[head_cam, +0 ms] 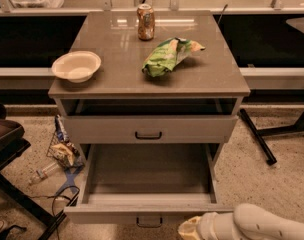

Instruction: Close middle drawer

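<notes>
**Grey-beige middle drawer stands pulled far out, gripper at its front**

Grey-beige and wide, the middle drawer (pixel 149 176) with its plain flat front is drawn well out of the cabinet. Its bare inside is open to the camera, and its small dark loop handle (pixel 149 222) sits at the centre of the front. Above it, the taller uppermost drawer front (pixel 192 129) sits close to the cabinet, with a dark gap under the top.

The pale, yellowish gripper (pixel 191 229) on its white arm (pixel 272 225) lies at the lower edge, just beside the right part of the middle drawer's front. It is clenched; whether it is touching the front, I cannot tell.

On the brown surface (pixel 212 76) rest a shallow white bowl (pixel 76 65) at the left, a brown drink can (pixel 145 21) at the back, and a crumpled green snack bag (pixel 168 56) near the middle.
</notes>
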`<move>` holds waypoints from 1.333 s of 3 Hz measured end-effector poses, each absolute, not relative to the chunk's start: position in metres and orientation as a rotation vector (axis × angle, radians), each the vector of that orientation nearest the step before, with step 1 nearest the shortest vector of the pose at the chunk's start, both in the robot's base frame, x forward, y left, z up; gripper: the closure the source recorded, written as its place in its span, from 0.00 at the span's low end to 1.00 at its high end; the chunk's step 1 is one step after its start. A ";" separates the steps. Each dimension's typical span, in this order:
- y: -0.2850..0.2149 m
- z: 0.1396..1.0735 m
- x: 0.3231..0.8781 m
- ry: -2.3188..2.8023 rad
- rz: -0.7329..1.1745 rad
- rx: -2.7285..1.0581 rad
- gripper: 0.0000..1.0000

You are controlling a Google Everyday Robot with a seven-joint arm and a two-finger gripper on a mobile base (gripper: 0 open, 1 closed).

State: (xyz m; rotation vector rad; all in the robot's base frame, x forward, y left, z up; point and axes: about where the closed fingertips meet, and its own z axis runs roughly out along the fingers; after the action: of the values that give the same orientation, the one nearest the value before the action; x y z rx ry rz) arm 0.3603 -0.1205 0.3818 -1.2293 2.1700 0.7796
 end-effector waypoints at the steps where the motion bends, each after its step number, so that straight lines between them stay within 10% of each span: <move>1: -0.087 0.376 0.385 2.121 0.817 -1.266 1.00; 4: -0.064 0.367 0.424 2.086 0.843 -1.308 1.00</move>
State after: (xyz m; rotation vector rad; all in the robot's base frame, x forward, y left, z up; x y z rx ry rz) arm 0.4242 -0.0644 0.3668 -1.3082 2.0857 0.8427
